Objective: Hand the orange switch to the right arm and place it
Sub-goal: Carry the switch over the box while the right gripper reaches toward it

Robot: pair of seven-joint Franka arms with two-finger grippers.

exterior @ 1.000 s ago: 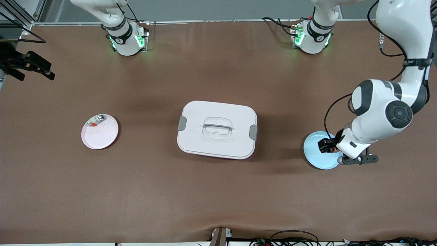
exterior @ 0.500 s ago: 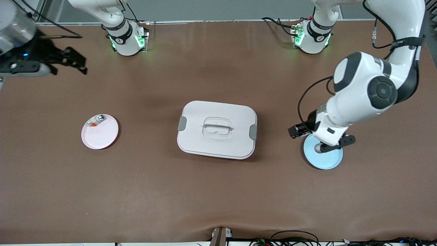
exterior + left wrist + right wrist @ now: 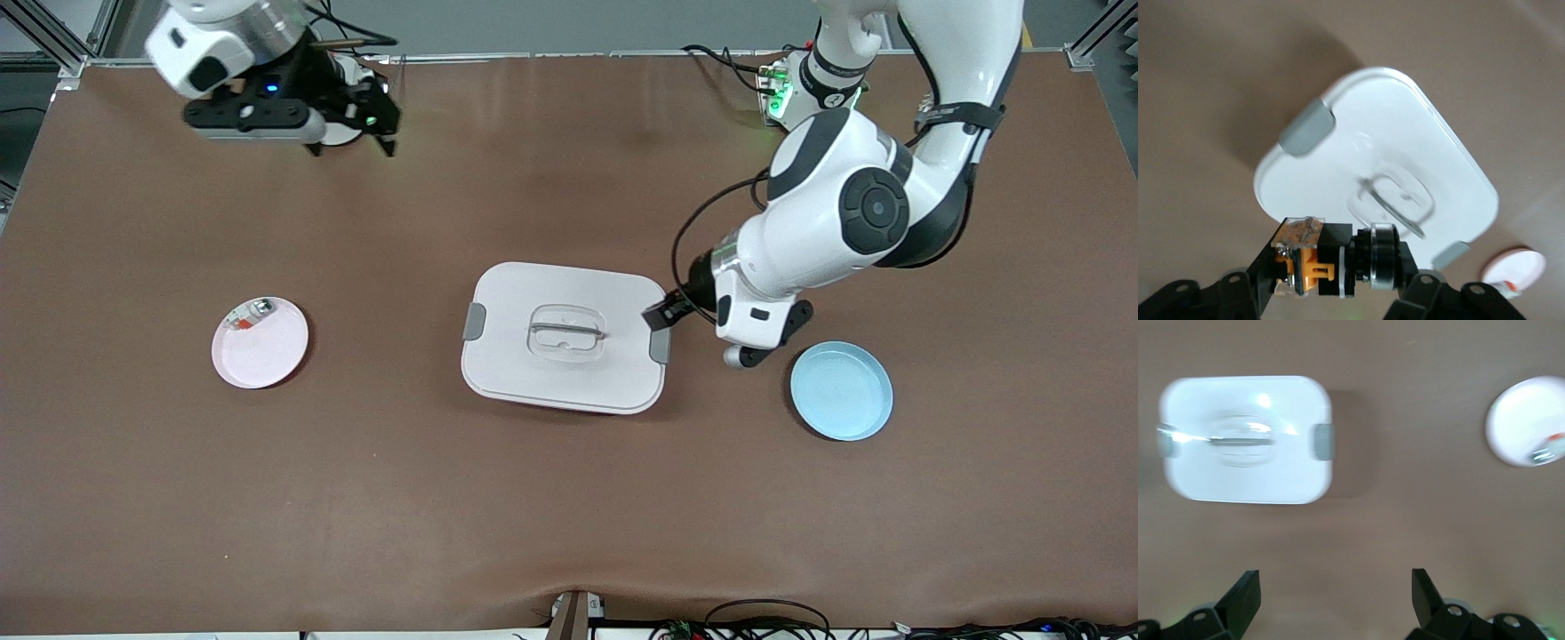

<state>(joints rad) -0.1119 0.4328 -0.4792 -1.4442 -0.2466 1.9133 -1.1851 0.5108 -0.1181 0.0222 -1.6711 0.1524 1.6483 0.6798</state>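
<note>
The left pincer (image 3: 662, 313) hangs over the edge of the white lidded box (image 3: 565, 337) that faces the left arm's end of the bench (image 3: 569, 498), just above the grey latch (image 3: 660, 343) on that side. Its fingers are clamped on the orange switch (image 3: 1338, 259), which is carried clear of the bench. In the left wrist view the switch lies sideways between the fingers (image 3: 1261, 270), with its orange band, black body and a silver ring in sight (the cap itself cannot be made out).

The right pincer (image 3: 351, 120) is raised over the bench edge close to the right arm's base. Its fingers (image 3: 1245, 593) stand wide apart with nothing between them, as the right wrist view shows.

The white lidded box sits at the middle of the bench, lid on, with a clear handle (image 3: 566, 332) at the lid centre. A light blue plate (image 3: 841, 391) rests on the bench toward the left arm's end, well apart from the box and bare. A pink plate (image 3: 260, 342) rests toward the right arm's end and carries a small clear-and-silver part with red bits (image 3: 249, 315) at the rim farther from the front camera.
</note>
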